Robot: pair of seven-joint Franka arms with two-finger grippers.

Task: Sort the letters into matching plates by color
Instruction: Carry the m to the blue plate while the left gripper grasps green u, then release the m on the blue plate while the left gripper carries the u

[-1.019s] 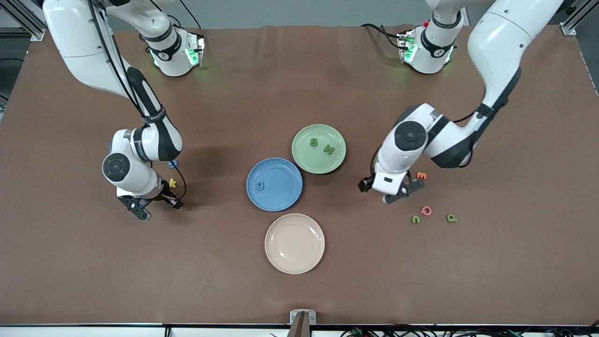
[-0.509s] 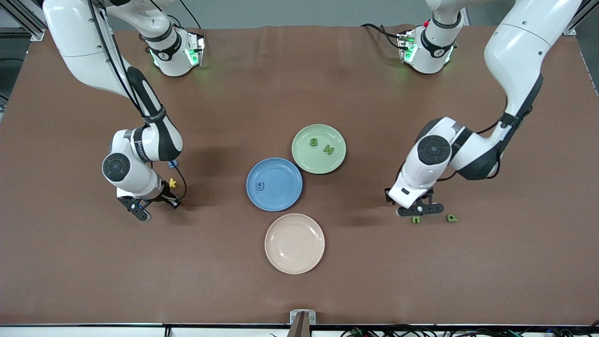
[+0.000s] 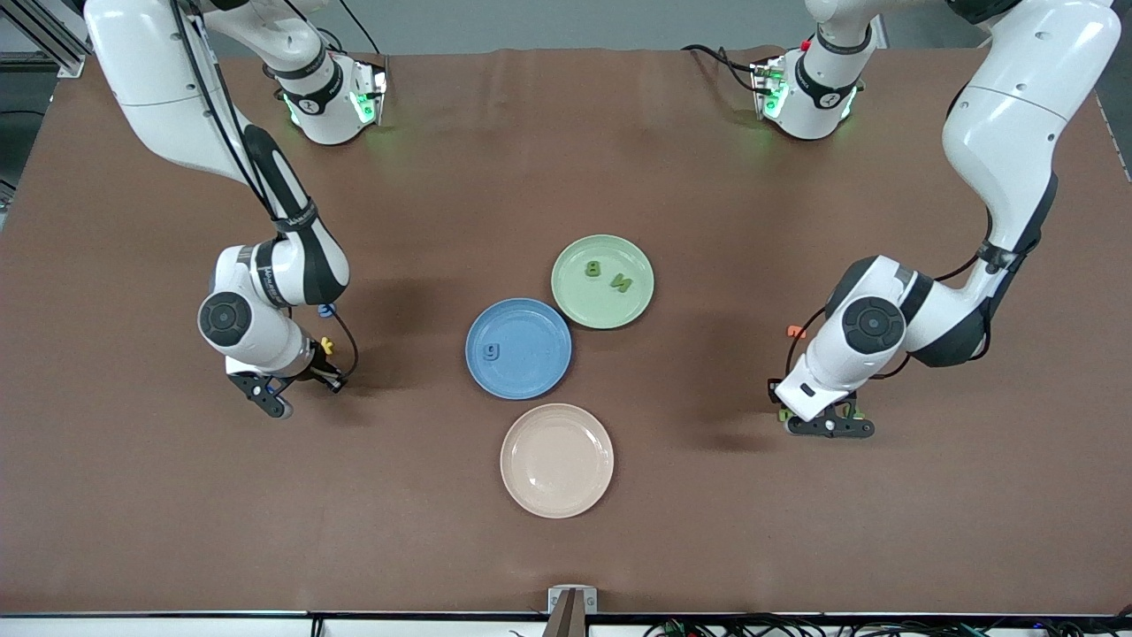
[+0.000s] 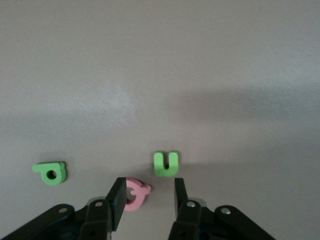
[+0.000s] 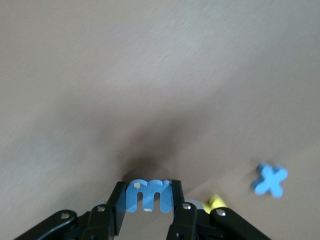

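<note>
Brown table cover point(image 3: 566, 548) carries three plates: blue plate point(image 3: 531, 372), green plate point(image 3: 575, 301) and an empty beige plate point(image 3: 557, 460). Right gripper point(image 5: 148, 200) clamps a blue m point(image 5: 148, 195), beside a blue x point(image 5: 270, 180) and what looks like a yellow piece point(image 5: 215, 202). Left gripper point(image 4: 146, 197), fingers parted, straddles a pink piece point(image 4: 136, 194), beside a green u point(image 4: 165, 164) and a second green letter point(image 4: 51, 172).

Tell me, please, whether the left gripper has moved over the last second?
Yes. The left gripper has travelled away from the green plate, toward the left arm's end of the table and the front camera, and now hangs over the pink letter.
</note>
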